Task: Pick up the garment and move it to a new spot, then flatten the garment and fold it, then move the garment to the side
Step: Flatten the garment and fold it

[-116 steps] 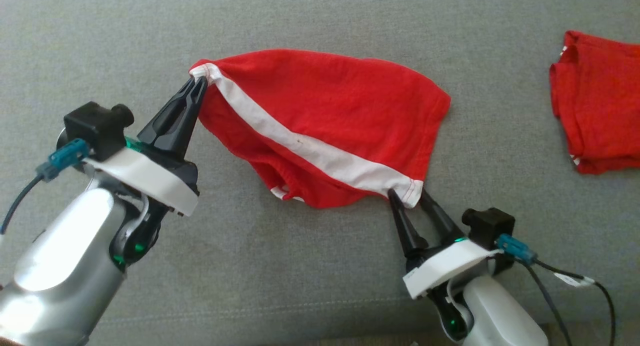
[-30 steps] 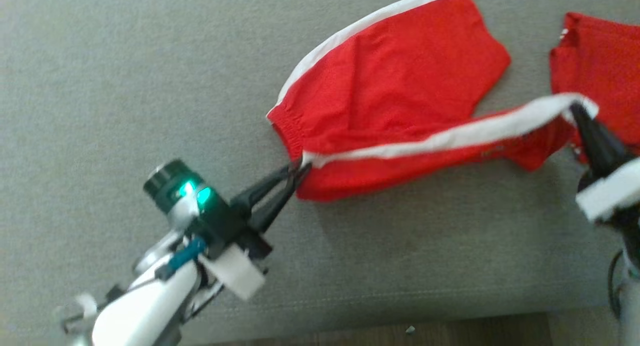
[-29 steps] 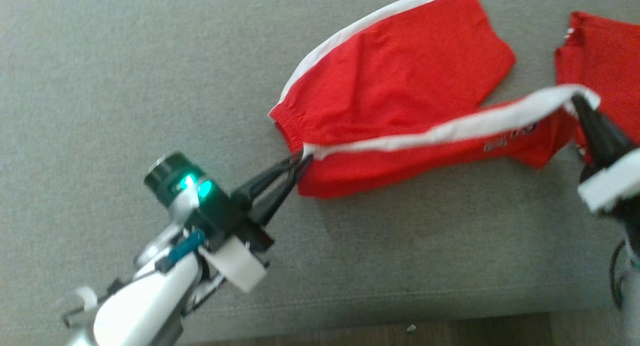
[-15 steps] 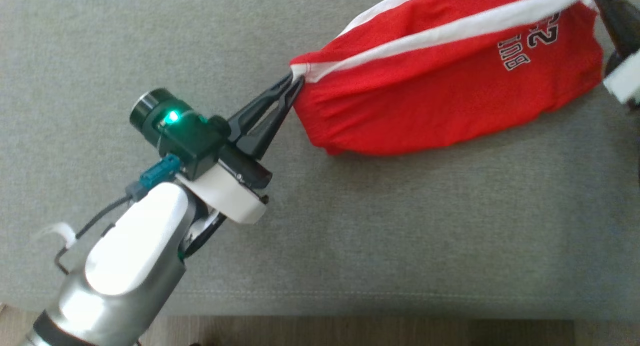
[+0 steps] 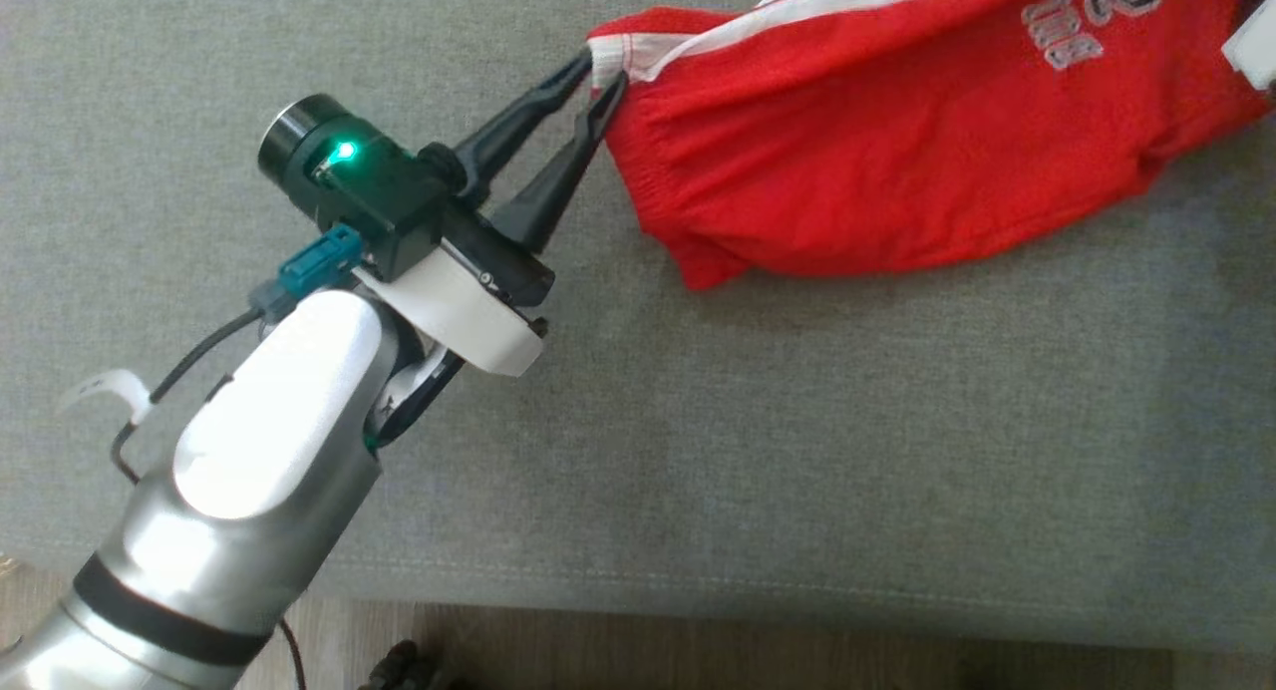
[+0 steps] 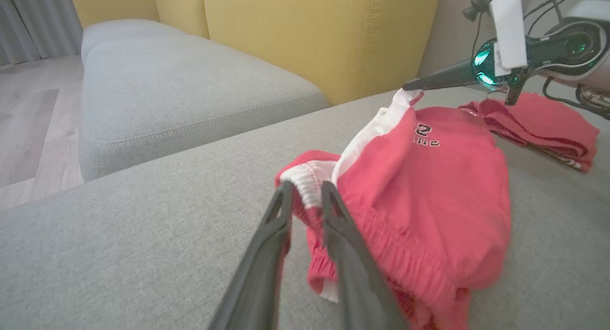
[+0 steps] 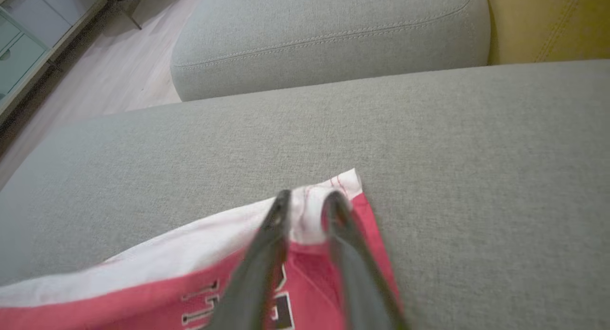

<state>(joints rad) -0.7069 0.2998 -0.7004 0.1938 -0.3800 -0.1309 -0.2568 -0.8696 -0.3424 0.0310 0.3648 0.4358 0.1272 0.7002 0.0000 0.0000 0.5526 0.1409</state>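
The garment (image 5: 897, 152) is a pair of red shorts with a white side stripe and grey lettering, lying doubled over on the grey sofa seat (image 5: 698, 421). My left gripper (image 5: 598, 72) is at its waistband corner, fingers parted, the white corner loose between the tips. In the left wrist view the same fingers (image 6: 305, 189) stand apart in front of the garment (image 6: 429, 187). My right gripper (image 7: 309, 199) is open over the white hem corner of the garment (image 7: 143, 282), which rests on the cushion. Its dark fingers (image 6: 429, 82) also show from the left wrist.
A second red garment (image 6: 538, 122) lies folded on the seat beyond the right gripper. Yellow backrests (image 6: 310, 34) rise behind the seat, and another grey cushion (image 6: 167, 91) lies to one side. The seat's front edge (image 5: 698, 580) borders wooden floor (image 5: 797, 660).
Both arms carried the striped edge across the garment, doubling it over. Both grippers, shut on the corners a few seconds ago, have now parted. The head camera has shifted too.
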